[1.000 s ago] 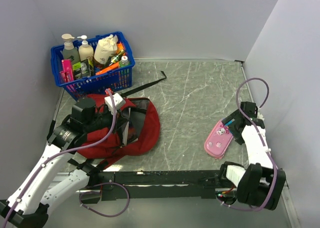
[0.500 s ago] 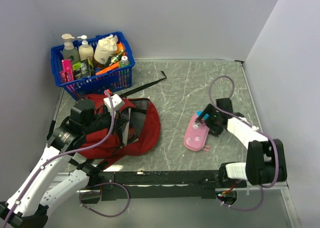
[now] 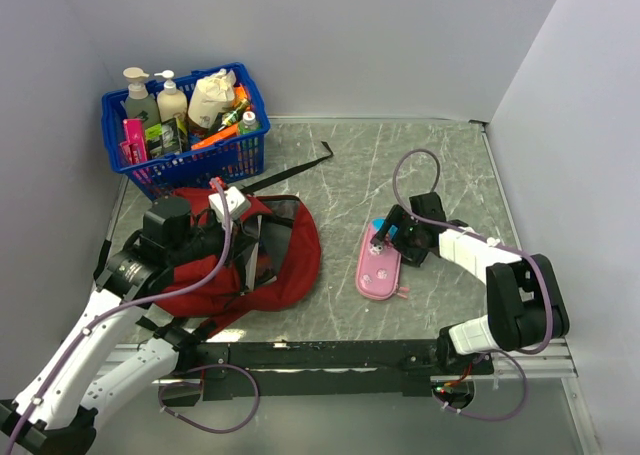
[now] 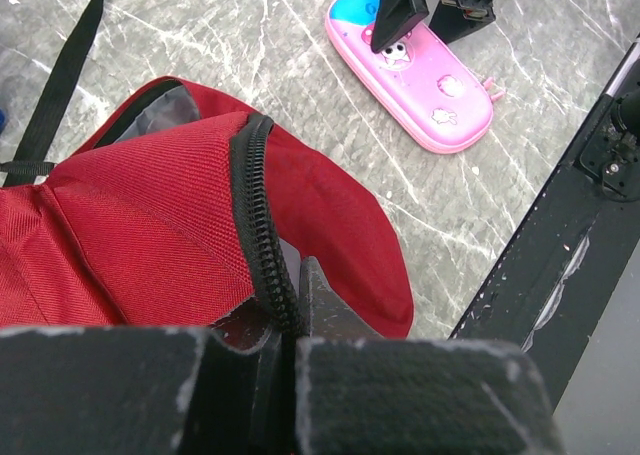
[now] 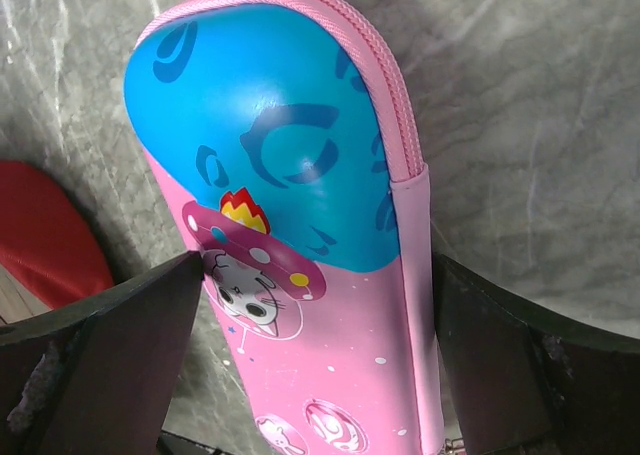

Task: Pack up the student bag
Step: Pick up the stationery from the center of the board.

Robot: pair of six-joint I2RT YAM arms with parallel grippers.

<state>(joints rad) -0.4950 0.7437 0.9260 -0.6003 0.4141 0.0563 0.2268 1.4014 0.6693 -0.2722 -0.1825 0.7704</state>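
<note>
- Pinching the zipper edge of the student bag [image 3: 290, 260] in the closed left gripper [image 4: 290, 305], at the left of the surface [image 3: 400, 165].
- Straddling a pink pencil case [image 3: 378, 272] with the right gripper [image 5: 315, 345], spread wide, near the bag's right side.

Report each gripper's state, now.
Left gripper: shut on the bag's zipper edge.
Right gripper: open, fingers either side of the case.
</note>
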